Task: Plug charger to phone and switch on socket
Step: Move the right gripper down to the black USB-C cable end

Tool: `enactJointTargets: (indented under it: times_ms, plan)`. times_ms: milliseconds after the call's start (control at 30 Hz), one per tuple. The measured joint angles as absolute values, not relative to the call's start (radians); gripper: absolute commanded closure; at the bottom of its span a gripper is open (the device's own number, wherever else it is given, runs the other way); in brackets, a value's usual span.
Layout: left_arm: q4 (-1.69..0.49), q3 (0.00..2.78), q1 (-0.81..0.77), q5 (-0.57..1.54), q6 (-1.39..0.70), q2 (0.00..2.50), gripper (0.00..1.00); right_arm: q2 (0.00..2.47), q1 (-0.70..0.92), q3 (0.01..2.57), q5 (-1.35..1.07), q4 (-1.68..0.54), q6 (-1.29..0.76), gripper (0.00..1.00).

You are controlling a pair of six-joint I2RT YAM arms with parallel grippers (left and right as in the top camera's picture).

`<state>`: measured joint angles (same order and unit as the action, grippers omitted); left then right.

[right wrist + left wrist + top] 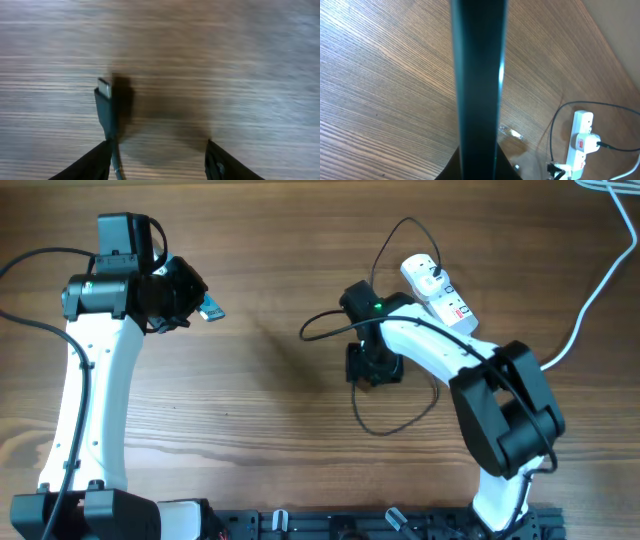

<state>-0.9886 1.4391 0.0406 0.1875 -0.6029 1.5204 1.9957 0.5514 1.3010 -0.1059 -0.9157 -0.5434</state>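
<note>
Phone (477,75) stands edge-on in left hand (197,305), long axis pointing outward.

Bare wood-grain tabletop (270,410) lies open between the two arms, giving a wide passage. Right of centre, the thin black charger cable (303,332) loops on the near and far sides of the right gripper (372,370), fouling any low sweep there. The white oblong power strip (441,292) sits just behind, and its thick white cord (598,280) trails to the far right. The gap between the right gripper's spread fingers (87,162) has the cable in it, with the plug tip (104,90) just beside one finger. A slim cyan-screened smartphone (212,310) fills the left gripper (198,305).
</note>
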Motion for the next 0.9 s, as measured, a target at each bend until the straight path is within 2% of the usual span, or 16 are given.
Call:
enactJointTargets:
  times_ms: [167, 333, 600, 667, 767, 900]
  plan:
    - [-0.989, 1.439, 0.041, 0.187, -0.603, 1.520, 0.96, 1.996, 0.622, 1.314, -0.038, -0.886, -0.596, 0.40]
    - [-0.989, 1.439, 0.041, 0.187, -0.603, 1.520, 0.96, 1.998, 0.623, 1.314, -0.054, -0.854, -0.577, 0.40]
    - [-0.988, 1.439, 0.041, 0.187, -0.603, 1.520, 0.96, 2.006, 0.665, 1.316, 0.004, -0.825, -0.565, 0.54]
    - [-0.988, 1.439, 0.041, 0.187, -0.603, 1.520, 0.96, 2.013, 0.670, 1.319, 0.014, -0.825, -0.582, 0.55]
    - [-0.989, 1.439, 0.041, 0.187, -0.603, 1.520, 0.96, 2.026, 0.671, 1.333, 0.027, -0.837, -0.599, 0.66]
    - [-1.005, 1.439, 0.041, 0.187, -0.603, 1.520, 0.96, 2.033, 0.673, 1.345, 0.036, -0.849, -0.626, 0.75]
